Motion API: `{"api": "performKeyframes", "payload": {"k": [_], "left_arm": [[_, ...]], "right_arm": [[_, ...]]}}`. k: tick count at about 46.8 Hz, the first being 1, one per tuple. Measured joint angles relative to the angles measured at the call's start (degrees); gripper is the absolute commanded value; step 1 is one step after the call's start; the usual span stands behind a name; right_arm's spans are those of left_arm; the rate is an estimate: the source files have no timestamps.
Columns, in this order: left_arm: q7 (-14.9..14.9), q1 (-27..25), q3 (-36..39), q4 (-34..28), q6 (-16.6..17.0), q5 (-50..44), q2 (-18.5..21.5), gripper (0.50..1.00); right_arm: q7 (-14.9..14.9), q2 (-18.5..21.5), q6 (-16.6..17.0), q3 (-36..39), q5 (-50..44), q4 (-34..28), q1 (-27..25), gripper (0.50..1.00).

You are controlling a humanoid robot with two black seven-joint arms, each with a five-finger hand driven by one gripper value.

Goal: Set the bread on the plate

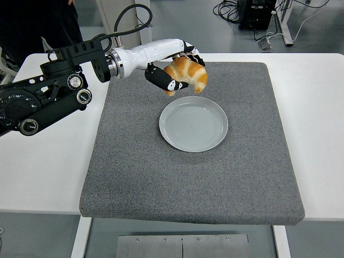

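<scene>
Black fingers [161, 81] of the left robot hand [174, 70] curl around a golden-brown croissant [189, 75]. The robot hand is closed on this bread and holds it up in the air. The fingers wrap it from below and from behind, and the curved brown end of the croissant sticks out on the side away from the arm.

The croissant hangs just past the far left rim of the plate [193, 124]. It is not touching the plate. The plate is round, pale grey-blue and has nothing in it.

Behind the robot hand is a white wrist piece [142, 54], and after that comes the black arm [45, 99] with round silver joints. The arm comes in from the left of the plate. A black cable [126, 16] loops up from it. No words or labels on the arm can be read.

The plate sits on a big grey mat [193, 177] that looks like rough felt, a bit far of the mat's middle. The mat lies on the white tabletop [43, 161] and its near edge hangs a little over the front of the tabletop.

Far beyond the plate, the floor [188, 24] is grey. Black cables [228, 11] lie there, next to a dark box [257, 13].
</scene>
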Motion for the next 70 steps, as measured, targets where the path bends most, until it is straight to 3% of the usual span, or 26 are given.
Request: {"api": "performKeyframes", "payload": {"k": [25,30,36,70], "left_arm": [[-0.1,0.6,2.4,7.2,0.2,1.9,-7.6,0.536],[-0.1,0.9,5.4,8.0,1.6,1.8,-9.3,0.536],[-0.1,1.0,8.2,9.2,3.9,1.7,-10.2,0.536],[-0.5,3.0,13.9,16.1,8.7,1.4,-13.4,0.536]], "right_arm": [[0.0,0.0,0.0,0.0,0.0,0.0,0.0,1.000],[0.0,0.0,0.0,0.0,0.0,0.0,0.0,1.000],[0.0,0.0,0.0,0.0,0.0,0.0,0.0,1.000],[0.0,0.0,0.0,0.0,0.0,0.0,0.0,1.000]]}}
